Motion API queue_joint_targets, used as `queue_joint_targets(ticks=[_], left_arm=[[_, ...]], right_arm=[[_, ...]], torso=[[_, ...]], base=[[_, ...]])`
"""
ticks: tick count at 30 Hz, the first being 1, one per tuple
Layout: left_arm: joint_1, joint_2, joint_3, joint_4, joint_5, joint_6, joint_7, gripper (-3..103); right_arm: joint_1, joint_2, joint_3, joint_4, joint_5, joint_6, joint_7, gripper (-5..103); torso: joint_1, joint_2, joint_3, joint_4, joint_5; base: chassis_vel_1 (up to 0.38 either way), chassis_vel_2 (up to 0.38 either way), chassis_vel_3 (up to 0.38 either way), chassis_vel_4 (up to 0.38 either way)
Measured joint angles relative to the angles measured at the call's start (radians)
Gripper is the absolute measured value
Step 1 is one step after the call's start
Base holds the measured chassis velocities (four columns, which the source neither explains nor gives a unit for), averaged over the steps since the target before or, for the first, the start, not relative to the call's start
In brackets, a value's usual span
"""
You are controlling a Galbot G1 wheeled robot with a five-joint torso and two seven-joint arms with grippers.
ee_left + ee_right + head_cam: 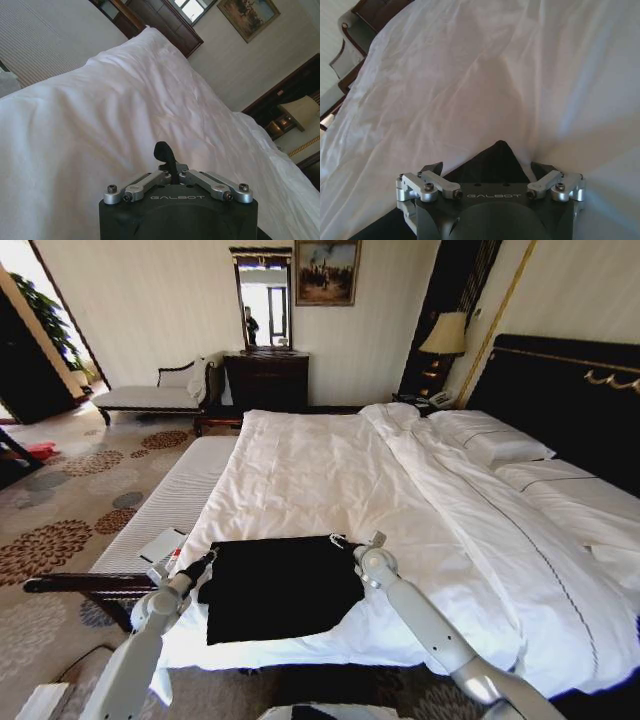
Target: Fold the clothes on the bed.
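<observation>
The bed (330,470) is large and fills most of the head view, with a white duvet, white pillows (495,440) near a tall dark headboard (560,390), and a dark frame. Beside the bed on the robot's left there is a narrow white-striped bench (165,505), and further back a white chaise (150,395) and a dark wooden dresser (265,380) stand against the wall. The black T-shirt (280,585) lies flat on the duvet at the near end of the bed, close to the edge on the bench side, in a roughly square folded shape, small against the bedding. The left gripper (208,560) is at the far left corner of the T-shirt, and in the left wrist view its fingers (169,159) are together, pinching a small piece of black cloth that stands up between them. The right gripper (352,542) is at the far right corner of the T-shirt; in the right wrist view its fingers (431,168) are apart, with a black corner of the T-shirt (496,162) lying between them on the white duvet (470,75), not clamped.
</observation>
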Motion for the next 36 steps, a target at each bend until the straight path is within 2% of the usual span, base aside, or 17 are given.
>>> queue_joint_targets(ticks=[3,5,6,9,10,13,15,19,22,27,28,36], left_arm=[[0.0,0.003,-0.001,0.0,0.004,-0.002,0.0,1],[-0.001,0.005,-0.001,0.003,0.01,-0.006,0.0,1],[-0.001,0.005,-0.001,0.003,0.01,-0.006,0.0,1],[-0.006,0.005,0.001,0.005,0.017,-0.008,0.0,1],[-0.006,0.005,0.001,0.005,0.017,-0.008,0.0,1],[-0.008,0.0,0.003,0.005,0.025,-0.012,-0.001,1],[-0.008,-0.001,0.004,0.005,0.027,-0.013,-0.001,1],[-0.001,-0.001,0.002,-0.005,0.031,-0.016,-0.002,1],[0.001,0.0,0.0,-0.009,0.032,-0.018,-0.002,1],[-0.002,0.003,-0.006,-0.011,0.037,-0.031,-0.002,1],[-0.004,0.003,-0.009,-0.012,0.037,-0.035,-0.002,1],[-0.054,0.022,-0.035,-0.025,0.0,-0.067,0.0,1]], right_arm=[[-0.011,-0.009,0.0,0.012,0.006,0.004,-0.022,95],[-0.034,-0.029,-0.002,0.039,0.017,0.004,-0.033,85],[-0.034,-0.029,-0.002,0.039,0.017,0.004,-0.033,85],[-0.062,-0.045,-0.001,0.058,0.019,0.004,-0.034,69],[-0.062,-0.045,-0.001,0.058,0.019,0.004,-0.034,69],[-0.074,-0.042,0.002,0.047,-0.015,0.017,-0.057,52],[-0.074,-0.038,0.004,0.043,-0.023,0.021,-0.063,52],[-0.071,-0.032,0.01,0.04,-0.031,0.045,-0.089,31],[-0.068,-0.032,0.011,0.04,-0.035,0.07,-0.11,25],[-0.067,-0.034,0.014,0.055,-0.036,0.104,-0.127,4],[-0.066,-0.034,0.018,0.06,-0.036,0.111,-0.126,2],[-0.025,-0.032,0.056,0.092,-0.011,0.17,-0.146,2]], torso=[[0.0,0.0,0.0,0.0,0.0003],[0.0,0.0,0.0,-0.0001,0.0002],[0.0,0.0,0.0,-0.0001,0.0002],[0.0,0.0,0.0,0.0,0.0002],[0.0,0.0,0.0,0.0,0.0002],[0.0,0.0,0.0,-0.0001,0.0003],[0.0,0.0,0.0,0.0,0.0002],[0.0,0.0,0.0,0.0002,0.0003],[0.0,0.0,0.0,0.0003,0.0003],[0.0,0.0,0.0,0.0002,0.0003],[0.0,0.0,0.0,0.0002,0.0003],[0.0,0.0,0.0,0.0002,0.0003]], base=[[0.0,0.0,0.0,0.0],[0.0,0.0,0.0,0.0],[0.0,0.0,0.0,0.0],[0.0,0.0,0.0,0.0],[0.0,0.0,0.0,0.0],[0.0,0.0,0.0,0.0],[0.0,0.0,0.0,0.0],[0.0,0.0,0.0,0.0],[0.0,0.0,0.0,0.0],[0.0,0.0,0.0,0.0],[0.0,0.0,0.0,0.0],[0.0,0.0,0.0,0.0]])
